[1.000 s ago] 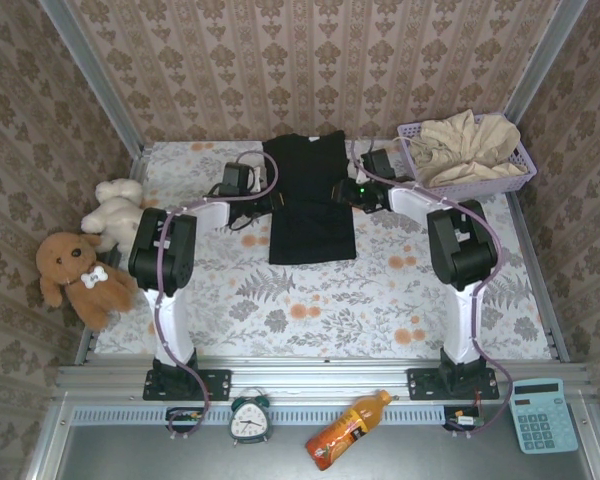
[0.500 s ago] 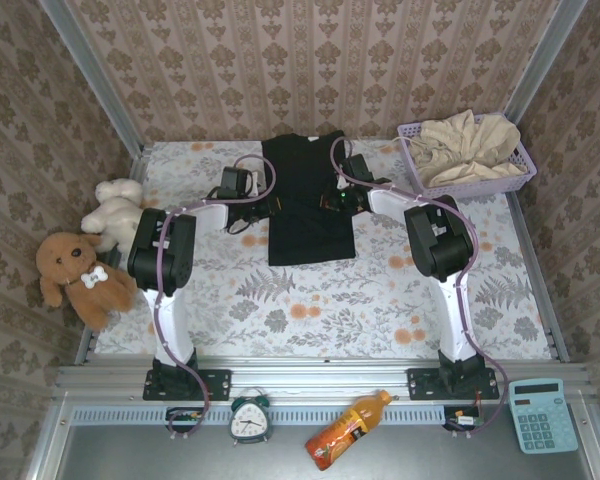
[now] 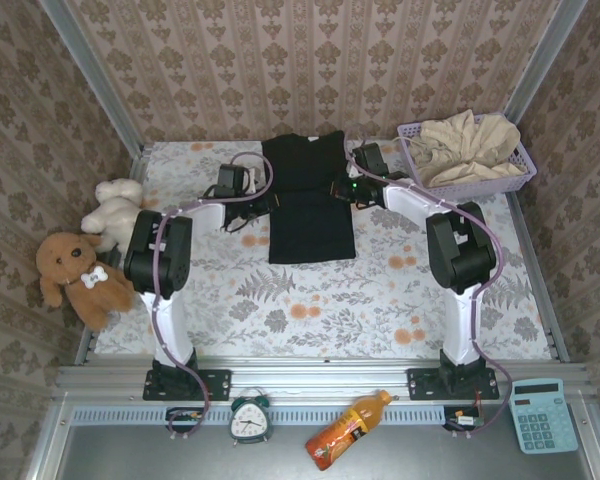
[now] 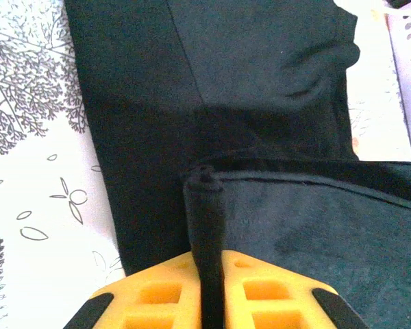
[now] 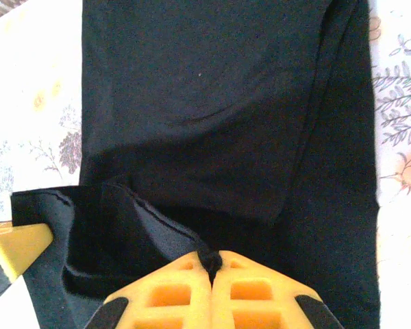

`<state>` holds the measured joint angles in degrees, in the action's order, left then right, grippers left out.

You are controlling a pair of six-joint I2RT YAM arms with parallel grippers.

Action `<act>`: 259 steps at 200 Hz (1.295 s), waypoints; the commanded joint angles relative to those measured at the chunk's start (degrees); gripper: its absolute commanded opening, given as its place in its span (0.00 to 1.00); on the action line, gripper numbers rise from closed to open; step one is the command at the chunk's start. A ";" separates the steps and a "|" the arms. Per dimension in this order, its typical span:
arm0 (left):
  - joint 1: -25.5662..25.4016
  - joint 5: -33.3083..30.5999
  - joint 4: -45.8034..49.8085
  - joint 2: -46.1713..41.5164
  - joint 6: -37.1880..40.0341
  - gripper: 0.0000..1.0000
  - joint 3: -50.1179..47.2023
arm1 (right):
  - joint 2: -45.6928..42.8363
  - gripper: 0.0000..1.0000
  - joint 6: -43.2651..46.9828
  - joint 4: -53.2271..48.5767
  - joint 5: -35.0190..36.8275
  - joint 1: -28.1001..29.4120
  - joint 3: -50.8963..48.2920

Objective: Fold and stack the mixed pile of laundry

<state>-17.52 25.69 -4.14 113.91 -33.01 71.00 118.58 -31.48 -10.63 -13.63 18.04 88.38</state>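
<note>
Well left of the lavender basket (image 3: 477,187), the left gripper (image 4: 205,273) has its yellow fingers (image 4: 154,301) clamped tight on a raised fold of the black T-shirt (image 3: 310,220), at the shirt's edge farther from the basket. The shirt lies spread on the floral table (image 3: 310,300) just left of the basket. The right gripper (image 5: 211,264), at the shirt's basket-side edge, is pressed closed on a small tuck of the same black cloth. The beige-cream garment (image 3: 468,145) sits heaped inside the basket.
</note>
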 commanded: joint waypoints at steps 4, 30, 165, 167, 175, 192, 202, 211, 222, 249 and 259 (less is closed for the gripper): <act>0.47 -0.62 -0.32 -0.18 0.29 0.19 3.30 | 2.32 0.05 0.59 -1.11 3.06 -1.95 2.90; 0.89 -1.26 2.04 4.67 0.16 0.51 8.24 | 7.97 0.57 -0.73 -0.16 1.86 -3.52 7.42; -4.54 -0.25 -8.08 1.63 -7.30 0.00 1.97 | 2.77 0.00 -2.79 5.22 -8.87 -1.46 -3.46; -4.54 -0.63 -7.90 2.08 -7.32 0.00 2.02 | 3.07 0.00 -3.03 5.32 -8.81 -1.39 -3.34; -4.39 -1.79 -7.37 3.59 -7.11 0.00 2.38 | 4.55 0.00 -3.91 5.55 -8.80 -1.30 -2.59; -3.57 -4.76 -6.52 6.11 -6.97 0.00 2.70 | 7.72 0.00 -5.28 5.93 -7.98 -1.51 -0.60; -2.78 -6.23 -6.34 7.37 -6.98 0.00 2.86 | 9.33 0.00 -5.77 5.93 -5.98 -1.75 0.87; -1.93 -8.26 -5.44 8.26 -7.02 0.00 3.00 | 10.63 0.00 -6.58 5.71 -4.03 -2.34 2.13; -1.03 -10.53 -4.24 8.81 -6.76 0.00 3.05 | 11.79 0.00 -8.01 5.86 -2.12 -3.28 3.04; 0.02 -10.35 -3.30 7.23 -6.76 0.00 1.75 | 12.00 0.00 -8.50 6.39 -0.57 -4.68 3.51; -0.14 -9.32 -2.79 5.84 -6.72 0.00 1.43 | 10.84 0.00 -7.54 5.68 -0.22 -4.69 3.26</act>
<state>-18.83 19.05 -10.72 121.95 -39.42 73.52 129.47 -38.52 -4.27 -18.00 14.61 90.72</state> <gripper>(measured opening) 0.065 0.062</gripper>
